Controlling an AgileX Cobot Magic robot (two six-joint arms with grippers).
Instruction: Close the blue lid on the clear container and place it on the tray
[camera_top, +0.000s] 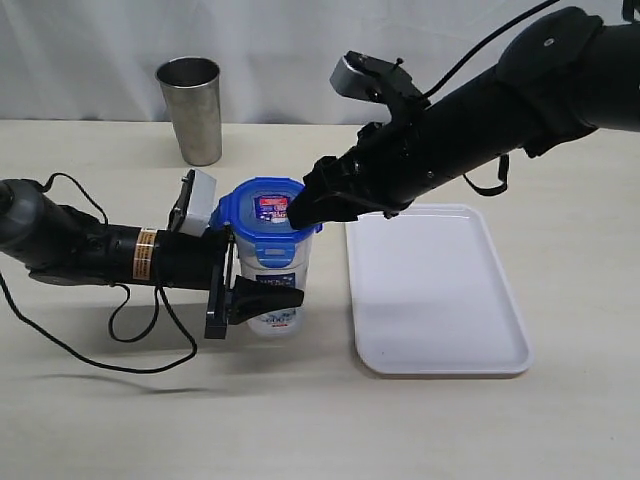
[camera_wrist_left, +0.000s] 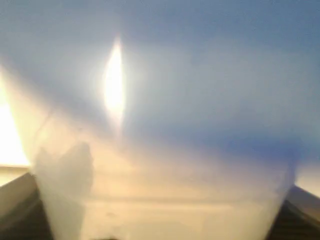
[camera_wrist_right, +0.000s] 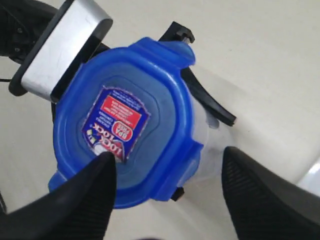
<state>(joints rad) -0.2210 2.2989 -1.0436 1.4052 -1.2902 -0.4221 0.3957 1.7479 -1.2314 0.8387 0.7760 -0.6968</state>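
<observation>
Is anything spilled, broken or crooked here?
Nothing is spilled or broken. The clear container stands upright, held by the left gripper, and the tray lies flat beside it. The blue lid sits on top, and its flaps are snapped down against the sides.

My arms are matte black. The left arm (camera_top: 70, 245), farther from the tray (camera_top: 440, 362), wears a tan printed band (camera_top: 145, 254) and trails a thin black cable (camera_top: 150, 372), with a silver-grey box (camera_top: 198, 197) at its wrist. My right tool (camera_top: 300, 215) has tapered black fingers (camera_wrist_right: 260, 200).
</observation>
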